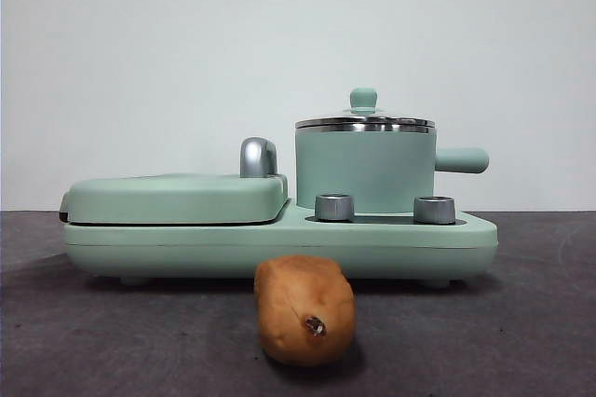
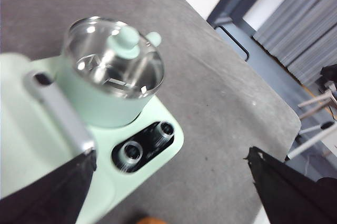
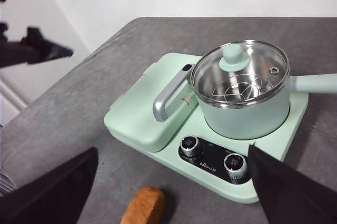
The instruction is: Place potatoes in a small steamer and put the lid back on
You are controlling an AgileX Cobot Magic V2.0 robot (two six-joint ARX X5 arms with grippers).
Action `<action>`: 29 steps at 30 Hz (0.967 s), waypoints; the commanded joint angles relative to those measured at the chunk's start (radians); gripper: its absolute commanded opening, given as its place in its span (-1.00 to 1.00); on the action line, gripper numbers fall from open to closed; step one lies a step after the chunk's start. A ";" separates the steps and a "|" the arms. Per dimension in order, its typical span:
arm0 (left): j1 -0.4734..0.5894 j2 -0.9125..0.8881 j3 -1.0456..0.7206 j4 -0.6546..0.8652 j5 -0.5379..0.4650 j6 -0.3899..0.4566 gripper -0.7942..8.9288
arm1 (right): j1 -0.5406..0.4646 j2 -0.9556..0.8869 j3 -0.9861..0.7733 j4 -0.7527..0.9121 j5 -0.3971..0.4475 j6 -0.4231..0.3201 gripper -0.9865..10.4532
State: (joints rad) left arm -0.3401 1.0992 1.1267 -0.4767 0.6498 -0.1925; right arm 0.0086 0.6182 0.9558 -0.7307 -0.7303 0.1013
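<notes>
Both pincers, left (image 2: 168, 192) and right (image 3: 174, 192), are held spread and empty above the grey table (image 1: 521, 341), the potato (image 1: 305, 310) lies at 6 o'clock of the lidded steamer (image 1: 365, 169); the smooth lid (image 1: 364, 120) knob may slip; white wall behind.

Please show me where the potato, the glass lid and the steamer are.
potato (image 1: 304, 308): front view, middle of its skin.
glass lid (image 3: 231, 58): right wrist view, its green knob.
steamer (image 1: 365, 173): front view, green side wall.
</notes>
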 commanded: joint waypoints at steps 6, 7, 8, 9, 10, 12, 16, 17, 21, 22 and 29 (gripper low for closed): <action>-0.139 0.287 0.311 -0.055 -0.098 0.084 0.13 | 0.002 0.008 0.017 -0.011 -0.003 -0.004 -0.03; -0.159 0.327 0.351 -0.061 -0.122 0.093 0.13 | 0.002 0.008 0.017 -0.011 -0.003 -0.004 -0.03; -0.175 0.359 0.385 -0.066 -0.143 0.105 0.13 | 0.002 0.008 0.017 -0.011 -0.002 -0.005 -0.03; -0.192 0.399 0.424 -0.071 -0.171 0.116 0.13 | 0.002 0.008 0.017 -0.011 -0.002 -0.005 -0.03; -0.208 0.438 0.462 -0.074 -0.204 0.125 0.13 | 0.002 0.008 0.017 -0.011 -0.002 -0.005 -0.03; -0.233 0.503 0.524 -0.077 -0.264 0.138 0.13 | 0.002 0.008 0.017 -0.011 -0.002 -0.005 -0.03; -0.276 0.645 0.657 -0.076 -0.359 0.174 0.12 | 0.002 0.008 0.017 -0.011 -0.002 -0.005 -0.03; -0.282 0.675 0.683 -0.076 -0.373 0.183 0.12 | 0.002 0.008 0.017 -0.011 -0.002 -0.005 -0.03; -0.306 0.797 0.794 -0.072 -0.443 0.208 0.12 | 0.002 0.008 0.017 -0.010 0.001 -0.005 -0.03; -0.309 0.819 0.813 -0.069 -0.462 0.208 0.12 | 0.002 0.008 0.017 -0.011 0.001 -0.005 -0.03; -0.317 0.948 0.869 -0.016 -0.479 0.195 0.12 | 0.002 0.008 0.017 -0.011 0.002 -0.005 -0.03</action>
State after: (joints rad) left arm -0.6476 2.0186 1.9644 -0.5003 0.1741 0.0002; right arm 0.0086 0.6197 0.9558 -0.7494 -0.7300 0.1013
